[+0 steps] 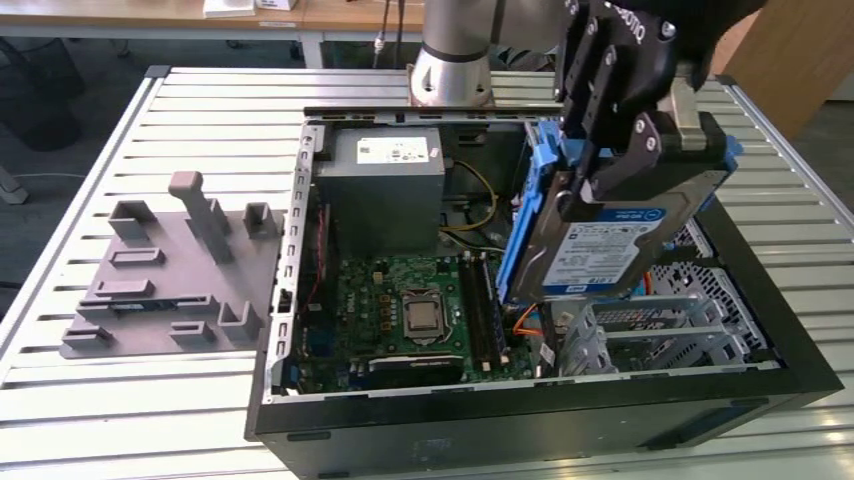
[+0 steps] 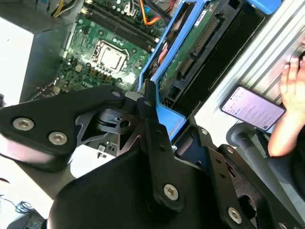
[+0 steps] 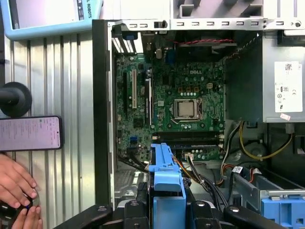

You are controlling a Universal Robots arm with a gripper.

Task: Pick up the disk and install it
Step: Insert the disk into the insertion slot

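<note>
The pick-up is done and the install is in hand. The gripper (image 1: 607,185) has its jaws closed on the disk (image 1: 607,250), gripping it at the upper end by the blue bracket. The disk hangs steeply tilted, label facing the exterior view, over the open case (image 1: 534,415), on the side where the drive cage (image 1: 654,335) sits. It is above the cage, not in it. Whether its lower end touches anything inside the case cannot be told.

In both wrist views the bracket (image 3: 167,176) juts out between the jaws over the case interior, with the motherboard (image 3: 181,95) beyond it. In the second wrist view the disk's underside and connector edge (image 2: 200,43) show.

By my reading, seating it calls for bringing the disk out of its tilt and squaring it with the cage. It must also stay clear of the cables near the cage.

The case lies on its side on a ribbed metal bench (image 1: 200,100). The power supply (image 1: 380,190) is at the case's far end, next to the arm's base. Right beside the case, to the exterior view's left, is a grey fixture (image 1: 160,280). Just outside the case wall, in the first wrist view, a phone (image 3: 31,133) lies on the bench, with a person's hand (image 3: 14,181) near it. Beyond the bench are wooden desks.
</note>
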